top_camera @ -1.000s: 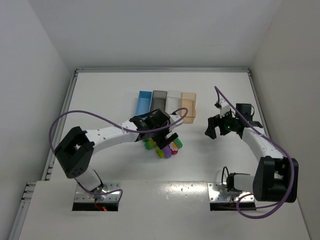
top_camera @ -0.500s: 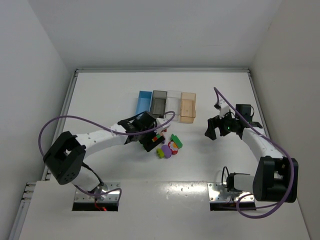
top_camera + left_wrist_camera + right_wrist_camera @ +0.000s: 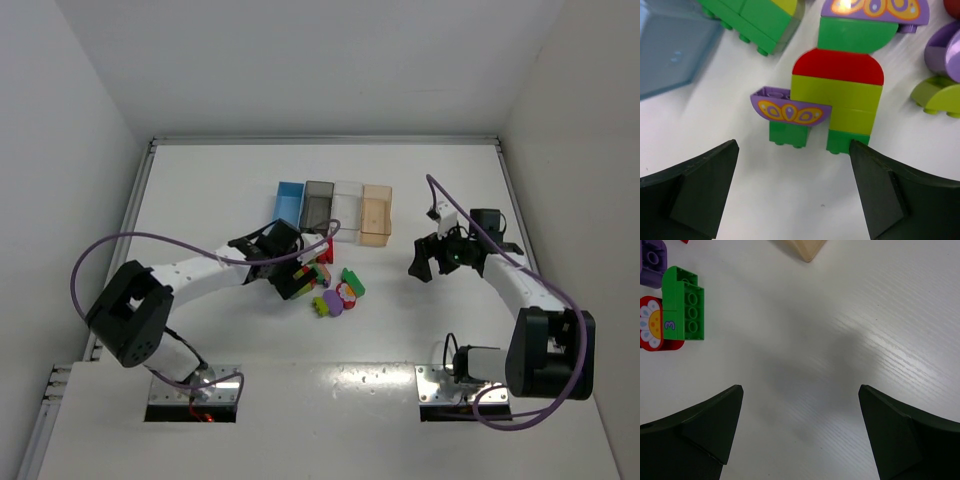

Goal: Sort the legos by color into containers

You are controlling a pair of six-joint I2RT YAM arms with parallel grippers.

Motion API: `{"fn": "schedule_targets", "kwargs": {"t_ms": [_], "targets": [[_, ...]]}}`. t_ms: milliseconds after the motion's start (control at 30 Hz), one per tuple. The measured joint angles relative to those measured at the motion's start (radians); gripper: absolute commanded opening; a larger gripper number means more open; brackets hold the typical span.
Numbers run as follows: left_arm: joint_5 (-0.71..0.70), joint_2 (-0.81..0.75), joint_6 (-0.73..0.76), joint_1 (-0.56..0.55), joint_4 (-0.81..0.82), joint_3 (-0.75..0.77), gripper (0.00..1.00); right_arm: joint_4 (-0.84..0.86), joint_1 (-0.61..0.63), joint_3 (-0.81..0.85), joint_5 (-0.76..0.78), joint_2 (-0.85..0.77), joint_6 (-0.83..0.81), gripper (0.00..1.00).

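Several legos lie in a loose pile [image 3: 333, 287] on the white table in front of four containers: blue [image 3: 289, 203], dark grey [image 3: 318, 203], clear [image 3: 346, 205] and tan [image 3: 377, 213]. My left gripper [image 3: 297, 282] is open and empty at the pile's left edge. In the left wrist view my gripper [image 3: 792, 200] is low over bare table. Just ahead lies a joined stack [image 3: 842, 95] of green, red and yellow-green bricks with a purple butterfly piece [image 3: 789, 109]. My right gripper [image 3: 428, 265] is open and empty, right of the pile. In its wrist view [image 3: 800, 430] it hangs over bare table.
In the right wrist view a green brick [image 3: 685, 310], a red flower piece [image 3: 652, 330] and a purple brick [image 3: 652, 257] lie at the far left, and a tan bin corner [image 3: 807, 247] shows at the top. A bluish bin corner [image 3: 670, 45] sits at the upper left of the left wrist view.
My left gripper has drawn back to the left, from over the pile to its left edge, uncovering more bricks. The right arm has barely moved.
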Motion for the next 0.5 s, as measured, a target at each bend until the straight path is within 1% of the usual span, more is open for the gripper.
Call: {"fn": "schedule_targets", "kwargs": {"t_ms": [267, 367, 433, 467, 500], "targets": [[0.022, 0.026, 0.019, 0.039, 0.029, 0.022, 1.00, 0.000, 0.000, 0.000, 0.000, 0.005, -0.002, 1.00], [0.029, 0.039, 0.033, 0.068, 0.030, 0.035, 0.90, 0.000, 0.000, 0.000, 0.000, 0.005, -0.005, 1.00], [0.034, 0.048, 0.040, 0.095, 0.029, 0.040, 0.85, 0.000, 0.000, 0.000, 0.000, 0.005, -0.006, 1.00], [0.039, 0.053, 0.043, 0.105, 0.028, 0.042, 0.80, 0.000, 0.000, 0.000, 0.000, 0.005, -0.007, 1.00], [0.041, 0.057, 0.045, 0.112, 0.028, 0.043, 0.77, 0.000, 0.000, 0.000, 0.000, 0.005, -0.007, 1.00]]}}
